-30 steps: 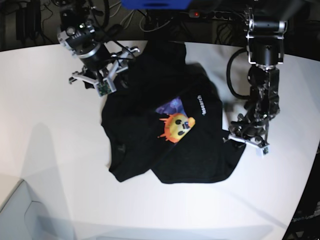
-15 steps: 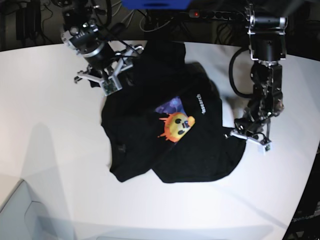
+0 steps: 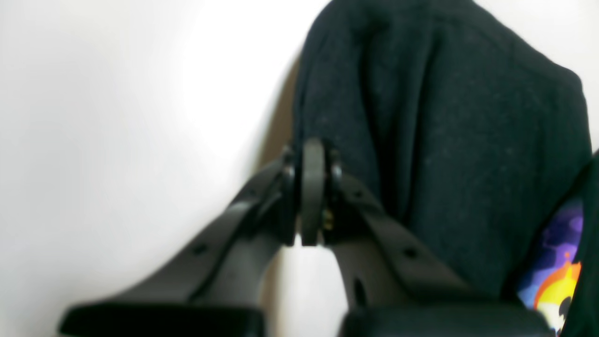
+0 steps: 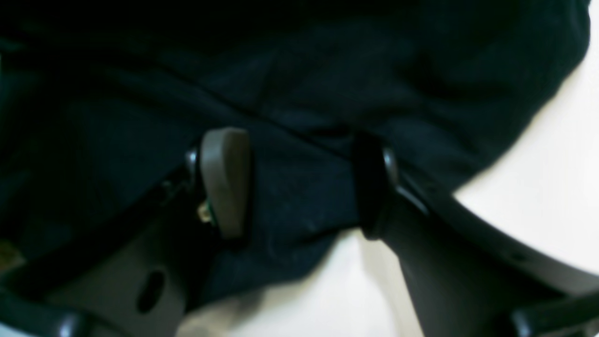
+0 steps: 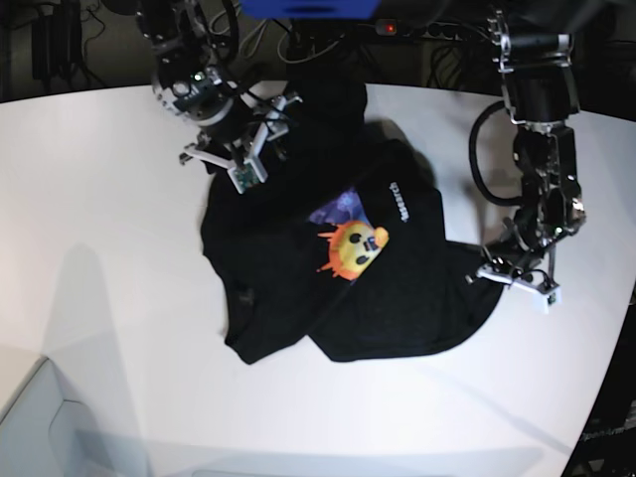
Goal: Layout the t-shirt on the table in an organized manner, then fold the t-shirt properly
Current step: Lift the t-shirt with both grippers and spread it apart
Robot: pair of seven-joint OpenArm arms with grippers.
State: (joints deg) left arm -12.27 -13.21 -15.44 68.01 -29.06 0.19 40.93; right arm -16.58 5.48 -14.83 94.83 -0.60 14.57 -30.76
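Note:
The black t-shirt (image 5: 397,298) lies crumpled in the middle of the white table (image 5: 99,248), its orange-yellow sun face print (image 5: 350,248) and purple patch facing up. My left gripper (image 5: 497,273) is at the shirt's right edge, shut on the cloth; in the left wrist view its fingertips (image 3: 312,187) meet with the shirt (image 3: 468,140) beside them. My right gripper (image 5: 246,139) is at the shirt's upper left corner. In the right wrist view it (image 4: 299,187) is open, its fingers astride a fold of the shirt (image 4: 304,70).
The table's curved far edge runs behind both arms, with dark cables and a power strip (image 5: 437,28) beyond it. A blue object (image 5: 308,8) sits at the top. A pale box corner (image 5: 40,417) is at the bottom left.
My left gripper has moved only slightly and shut on the shirt's right edge. My right gripper has moved right, onto the shirt's upper left part.

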